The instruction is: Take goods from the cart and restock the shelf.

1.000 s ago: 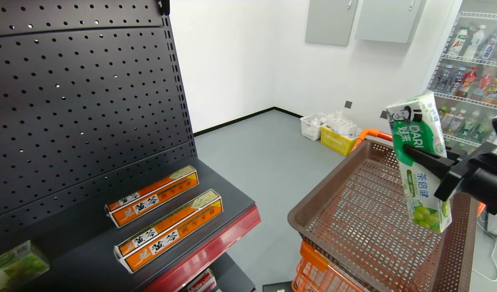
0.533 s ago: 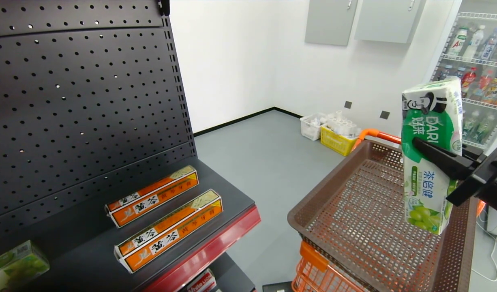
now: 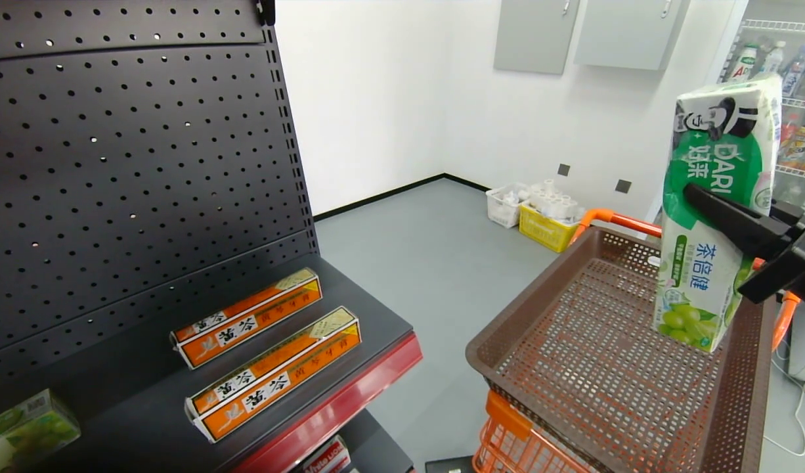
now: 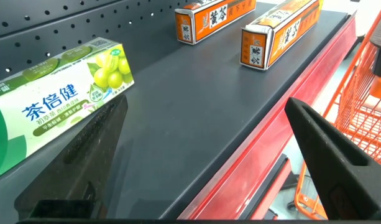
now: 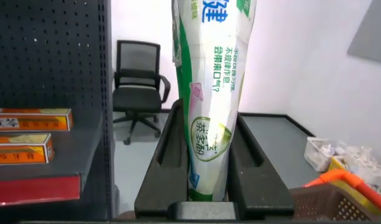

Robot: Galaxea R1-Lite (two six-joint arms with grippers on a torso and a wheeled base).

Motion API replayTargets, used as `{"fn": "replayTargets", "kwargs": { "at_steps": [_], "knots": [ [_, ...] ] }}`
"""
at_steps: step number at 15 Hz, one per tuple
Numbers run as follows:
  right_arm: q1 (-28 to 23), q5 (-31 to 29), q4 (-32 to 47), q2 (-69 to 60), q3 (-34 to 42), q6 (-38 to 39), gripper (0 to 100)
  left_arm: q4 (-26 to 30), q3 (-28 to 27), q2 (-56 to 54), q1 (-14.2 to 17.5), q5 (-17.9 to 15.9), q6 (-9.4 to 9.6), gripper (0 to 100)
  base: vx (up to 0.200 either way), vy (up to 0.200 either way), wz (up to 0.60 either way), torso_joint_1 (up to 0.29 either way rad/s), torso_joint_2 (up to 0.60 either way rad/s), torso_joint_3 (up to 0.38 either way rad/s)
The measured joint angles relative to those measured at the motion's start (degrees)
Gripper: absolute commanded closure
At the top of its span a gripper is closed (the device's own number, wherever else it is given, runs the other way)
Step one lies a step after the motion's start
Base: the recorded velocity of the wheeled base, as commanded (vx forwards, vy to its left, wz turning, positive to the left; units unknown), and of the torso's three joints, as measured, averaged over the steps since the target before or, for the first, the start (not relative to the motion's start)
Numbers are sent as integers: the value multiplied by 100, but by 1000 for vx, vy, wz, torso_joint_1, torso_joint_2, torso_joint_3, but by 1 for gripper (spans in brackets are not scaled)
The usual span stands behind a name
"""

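Above cart basket (image 3: 515, 307): right pincer (image 3: 699, 197) clamped on green pack (image 3: 698, 289), long axis near-vertical, grape end down; left pincer (image 4: 202, 155) apart.

Head view looks down over shelf (image 3: 376, 322) and cart (image 3: 573, 368); both wrist views sit close, sharing that shelf.

Two grey wall cabinets (image 3: 536, 34) are hanging side by side on the white wall. Below them, a yellow crate (image 3: 545, 230) and a white bin (image 3: 504, 205) are sitting side by side on the grey floor, with white rolls (image 3: 552, 197) standing in the crate. Bottled drinks (image 3: 744, 62) are standing in rows on a white wire rack (image 3: 780, 26). A black office chair (image 5: 138, 87) is standing by the white wall.
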Motion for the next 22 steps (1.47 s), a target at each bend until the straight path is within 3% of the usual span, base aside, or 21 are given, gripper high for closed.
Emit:
{"fn": "replayTargets", "kwargs": {
  "at_steps": [11,22],
  "knots": [
    [507,-7,195,-124,-524,317,100,0,0,0,-2,0,-2,0,0,0,0,0,0,0],
    [529,11,189,-101,-549,310,100,-2,0,0,0,0,0,0,0,0,600,1,4,3]
  ]
}}
